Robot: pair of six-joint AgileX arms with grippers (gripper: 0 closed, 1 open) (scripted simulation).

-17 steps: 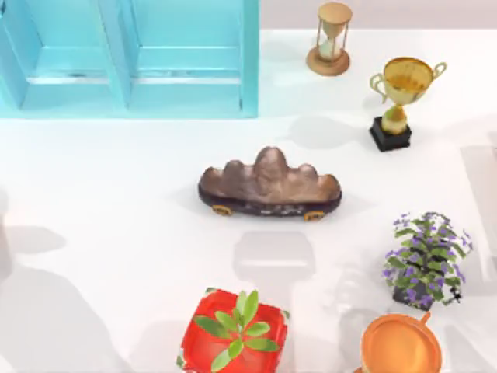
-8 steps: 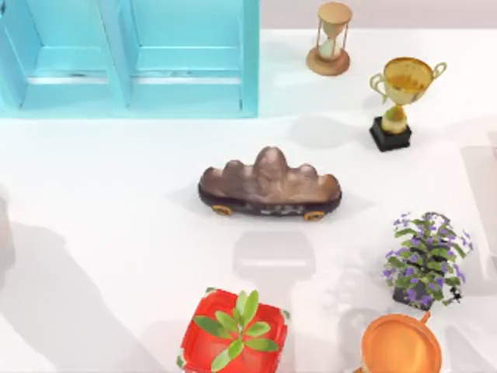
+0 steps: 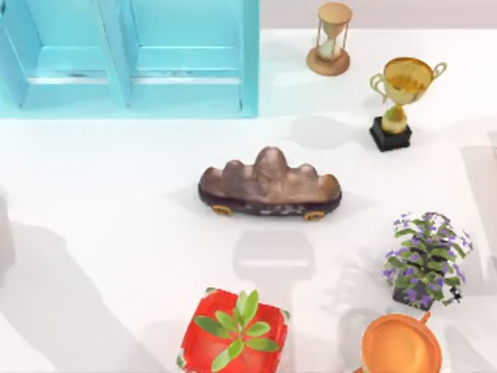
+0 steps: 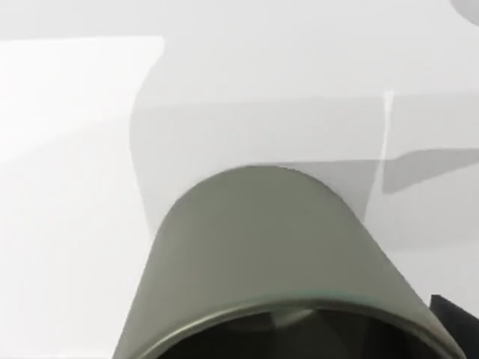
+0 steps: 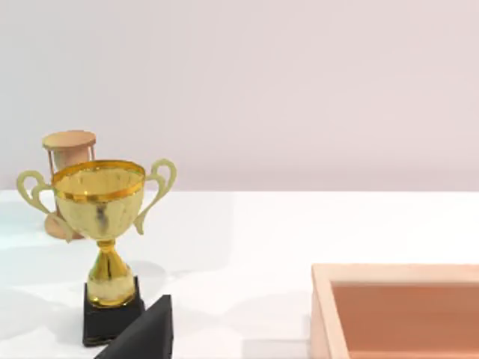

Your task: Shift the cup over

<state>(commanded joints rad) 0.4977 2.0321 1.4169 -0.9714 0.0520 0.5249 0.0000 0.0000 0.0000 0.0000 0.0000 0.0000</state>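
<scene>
Cup (image 4: 277,262) right up close under the left wrist camera, over plain white table (image 4: 67,187).

Olive-grey wall and dark inside, rim nearest the lens; can't tell how the left fingers are set or whether anything's gripped. From above: brown rock ornament (image 3: 269,185) mid-table, red planter (image 3: 235,332) at the near edge, orange pot (image 3: 401,346) and purple flowers (image 3: 426,260) to the right, trophy (image 3: 402,99) and hourglass (image 3: 331,39) far right, blue cabinet (image 3: 128,56) far left. Right wrist view faces the same trophy beside a wooden tray (image 5: 397,307).

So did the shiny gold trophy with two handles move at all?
No. The gold two-handled trophy on its black base stands at the same spot on the top view's right side, just below the wooden hourglass, as before.
</scene>
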